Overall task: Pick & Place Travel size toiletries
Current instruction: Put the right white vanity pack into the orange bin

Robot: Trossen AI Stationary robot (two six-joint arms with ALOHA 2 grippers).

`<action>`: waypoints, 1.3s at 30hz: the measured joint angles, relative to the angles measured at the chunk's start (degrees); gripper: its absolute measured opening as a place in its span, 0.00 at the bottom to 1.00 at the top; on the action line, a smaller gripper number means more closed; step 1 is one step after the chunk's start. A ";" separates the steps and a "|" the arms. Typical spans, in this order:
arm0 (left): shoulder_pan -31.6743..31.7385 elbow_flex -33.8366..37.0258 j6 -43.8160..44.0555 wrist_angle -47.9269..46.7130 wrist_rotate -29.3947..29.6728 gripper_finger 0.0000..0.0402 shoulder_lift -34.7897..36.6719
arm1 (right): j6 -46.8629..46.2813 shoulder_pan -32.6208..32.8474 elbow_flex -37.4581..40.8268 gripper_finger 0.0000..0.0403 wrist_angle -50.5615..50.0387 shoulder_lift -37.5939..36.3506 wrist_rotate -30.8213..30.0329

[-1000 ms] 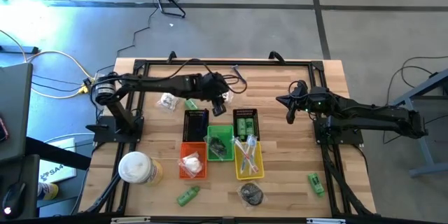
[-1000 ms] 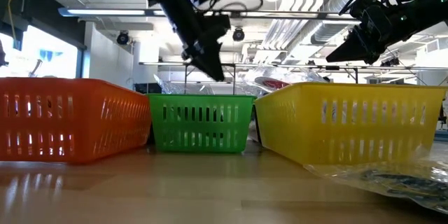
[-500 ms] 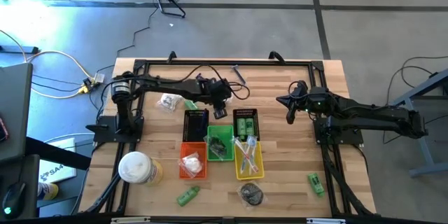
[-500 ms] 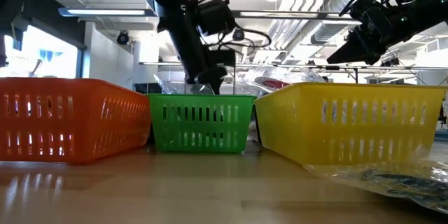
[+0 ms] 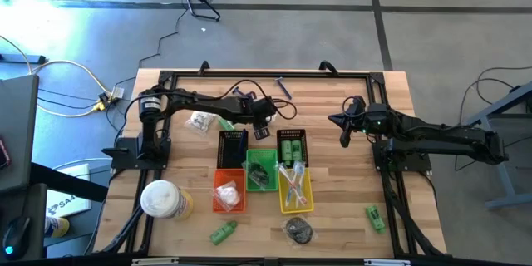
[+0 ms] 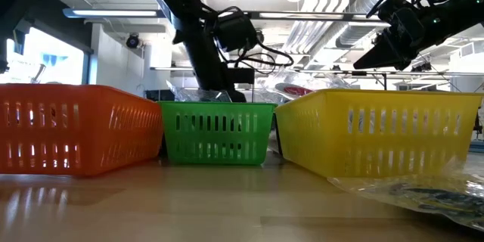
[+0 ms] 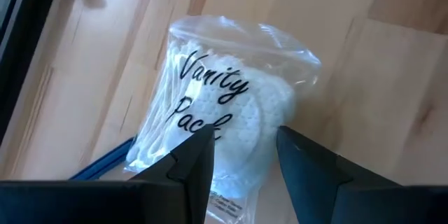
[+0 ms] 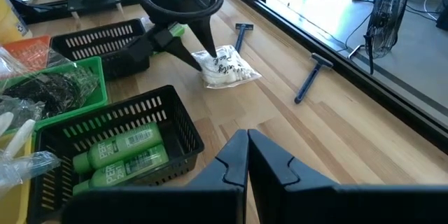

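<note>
Clear-wrapped vanity pack (image 7: 222,122) is straddled on the worktop (image 5: 332,108) by the half-open left gripper (image 7: 241,155) fingers; right gripper (image 8: 247,155) fingers are closed, empty.

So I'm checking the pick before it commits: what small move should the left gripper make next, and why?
Probably close. The left gripper stands open, its fingers pressed down on either side of the clear Vanity Pack bag lying on the wooden table. The right wrist view shows it tipped down onto that bag. Closing should pinch the bag for lifting. The right gripper waits, shut.
</note>
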State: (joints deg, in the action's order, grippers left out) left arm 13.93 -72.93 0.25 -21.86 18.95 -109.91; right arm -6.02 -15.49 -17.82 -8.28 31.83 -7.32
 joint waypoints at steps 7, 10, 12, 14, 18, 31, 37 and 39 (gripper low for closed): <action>-0.02 -0.05 -0.02 -0.55 -0.19 0.37 -0.75 | -0.16 0.00 0.00 0.00 -0.07 -0.01 0.00; 0.00 -0.02 -0.16 -1.01 -0.30 0.37 -2.46 | -0.22 0.00 0.00 0.00 -0.09 -0.02 0.00; -0.02 -0.19 -0.78 0.07 0.04 0.37 -3.47 | -0.22 0.00 0.00 0.00 -0.12 0.00 0.05; -0.06 -0.23 -0.92 0.33 1.03 0.37 -4.14 | -0.22 0.00 0.00 0.00 -0.17 -0.02 -0.01; -0.09 -0.24 -0.61 1.47 1.94 0.37 -4.38 | -0.22 0.00 0.00 0.00 -0.40 -0.02 0.01; -0.04 -0.98 -0.44 0.94 1.83 0.14 -4.28 | -0.22 0.00 0.00 0.00 -0.56 -0.02 0.02; -0.04 -0.99 -0.42 0.85 1.84 0.02 -4.26 | -0.22 0.00 0.00 0.00 -0.58 -0.02 0.03; -0.04 -1.00 -0.42 0.85 1.82 0.02 -4.25 | -0.22 0.00 0.00 0.00 -0.58 -0.01 0.03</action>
State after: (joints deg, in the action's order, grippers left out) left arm 13.89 -73.92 -0.16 -21.02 20.78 -114.16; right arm -6.24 -15.49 -17.82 -8.86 31.82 -7.29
